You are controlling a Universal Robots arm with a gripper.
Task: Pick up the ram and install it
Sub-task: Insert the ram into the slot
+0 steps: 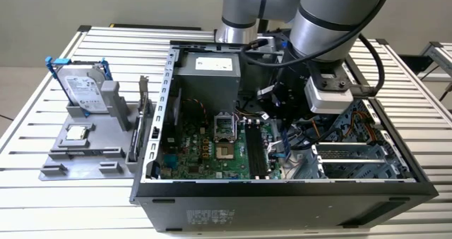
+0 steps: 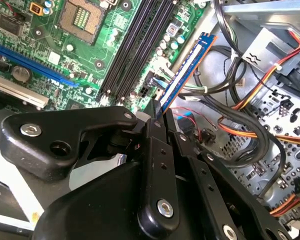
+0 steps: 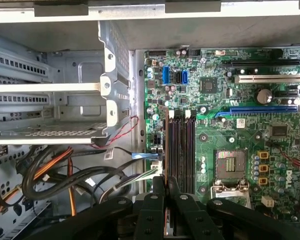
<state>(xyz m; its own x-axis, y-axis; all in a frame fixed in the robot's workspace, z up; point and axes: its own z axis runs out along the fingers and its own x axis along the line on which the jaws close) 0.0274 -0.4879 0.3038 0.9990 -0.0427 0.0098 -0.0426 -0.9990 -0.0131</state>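
The ram [image 2: 186, 70] is a thin stick seen edge-on, with a blue edge. My gripper [image 2: 157, 116] is shut on its lower end, the black fingers [image 2: 159, 150] pinching it from both sides. The stick hangs above the motherboard [image 2: 50, 60], just beside the long black memory slots [image 2: 135, 45] and not in them. In the first wrist view the gripper [image 3: 165, 186] sits in line with the near end of those slots [image 3: 180, 150]. In the exterior view the gripper [image 1: 280, 111] is down inside the open computer case [image 1: 282, 189], just to the right of the slots [image 1: 255, 150].
Bundled cables [image 2: 240, 115] and a metal drive cage [image 3: 65, 90] crowd the side of the slots away from the CPU socket [image 3: 231, 167]. Outside the case, at the exterior view's left, a grey tray [image 1: 84, 162] holds a hard drive [image 1: 84, 91] and a CPU chip [image 1: 78, 133].
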